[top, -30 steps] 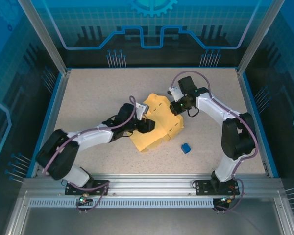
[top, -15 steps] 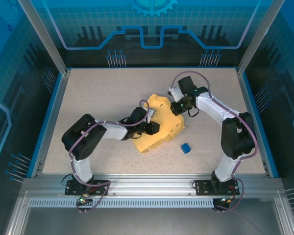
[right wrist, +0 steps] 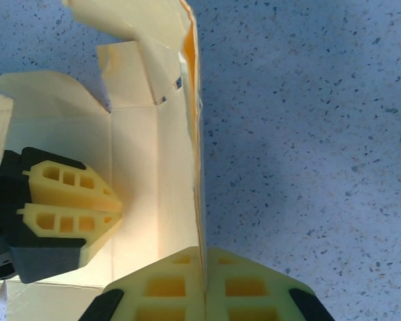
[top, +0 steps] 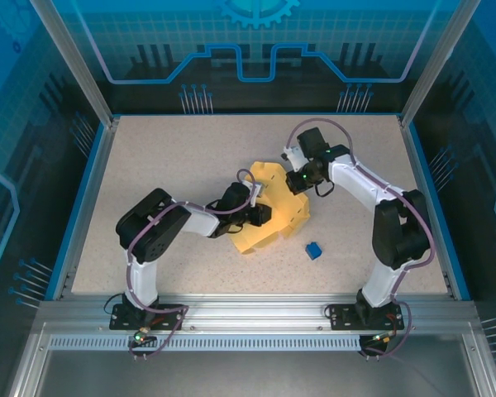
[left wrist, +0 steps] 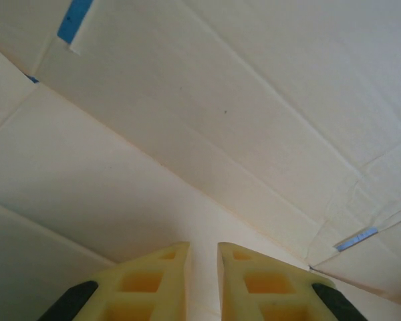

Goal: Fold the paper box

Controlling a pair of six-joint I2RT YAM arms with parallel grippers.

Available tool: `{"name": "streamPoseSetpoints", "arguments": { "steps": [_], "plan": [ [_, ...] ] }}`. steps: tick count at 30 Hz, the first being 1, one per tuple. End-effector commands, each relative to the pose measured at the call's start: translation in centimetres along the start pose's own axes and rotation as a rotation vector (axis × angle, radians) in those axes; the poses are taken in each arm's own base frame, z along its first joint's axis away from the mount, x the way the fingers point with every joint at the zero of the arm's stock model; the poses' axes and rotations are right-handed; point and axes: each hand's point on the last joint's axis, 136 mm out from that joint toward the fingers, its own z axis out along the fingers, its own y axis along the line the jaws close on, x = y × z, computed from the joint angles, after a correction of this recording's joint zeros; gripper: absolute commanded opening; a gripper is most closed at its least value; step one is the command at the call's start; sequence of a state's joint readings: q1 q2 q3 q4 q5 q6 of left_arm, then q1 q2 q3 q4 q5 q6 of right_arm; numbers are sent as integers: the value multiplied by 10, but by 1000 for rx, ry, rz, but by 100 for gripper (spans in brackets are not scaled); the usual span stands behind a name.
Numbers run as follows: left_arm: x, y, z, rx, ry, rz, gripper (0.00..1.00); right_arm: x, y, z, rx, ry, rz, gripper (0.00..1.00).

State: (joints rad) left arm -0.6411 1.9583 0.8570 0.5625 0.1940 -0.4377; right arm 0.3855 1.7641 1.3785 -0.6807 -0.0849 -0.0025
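The paper box (top: 285,217) lies near the middle of the tabletop (top: 165,165), a little closer to the right edge than the left. It is pale yellow. It is partly folded, with some sides lifted and some lying flat.

The right hand (top: 296,184) is at the far right part of the box. In the right wrist view, this hand (right wrist: 204,257) is closed tight on a thin side of the box (right wrist: 137,200). The side stands up on its edge and runs straight between the two fingers (right wrist: 164,287). Past that side is bare speckled tabletop (right wrist: 307,134). Small flaps with tabs stick out at the far end of the box.

The left hand (top: 263,213) comes in from the left and rests inside the box. In the right wrist view, the left hand (right wrist: 115,204) points at the standing side, with its tips on the flat yellow card. In the left wrist view, the left hand (left wrist: 202,251) has its fingers (left wrist: 164,267) very close together, with just a thin gap. No card sits in that gap. Creased yellow panels of the box (left wrist: 240,100) are right in front of it.

A tiny blue cube (top: 313,250) sits on the tabletop near the right corner of the box. It is closer to the near edge and does not touch the box.
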Motion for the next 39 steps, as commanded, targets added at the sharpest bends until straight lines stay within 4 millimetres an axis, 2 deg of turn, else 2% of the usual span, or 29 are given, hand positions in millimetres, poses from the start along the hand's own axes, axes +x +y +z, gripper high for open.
{"name": "streamPoseSetpoints", "arguments": {
  "steps": [1,10,16,23,28,33,39],
  "plan": [
    [24,12,11,-34,57,-43,19,-6,20,1,5,-3,-7,5],
    [25,14,15,-24,37,-56,19,0,51,10,69,7,-51,5],
    [26,14,14,-17,24,-58,19,4,59,17,117,1,-63,5],
    [22,12,10,-10,1,-59,21,1,51,15,173,-2,-78,5],
    [14,9,1,-6,-36,-64,25,-6,31,3,325,-8,-148,5],
    [3,5,-13,7,-79,-71,30,-13,13,-10,507,-21,-220,5],
    [-11,5,-37,13,-132,-83,42,-22,5,-19,680,-44,-310,4]
  ]
}}
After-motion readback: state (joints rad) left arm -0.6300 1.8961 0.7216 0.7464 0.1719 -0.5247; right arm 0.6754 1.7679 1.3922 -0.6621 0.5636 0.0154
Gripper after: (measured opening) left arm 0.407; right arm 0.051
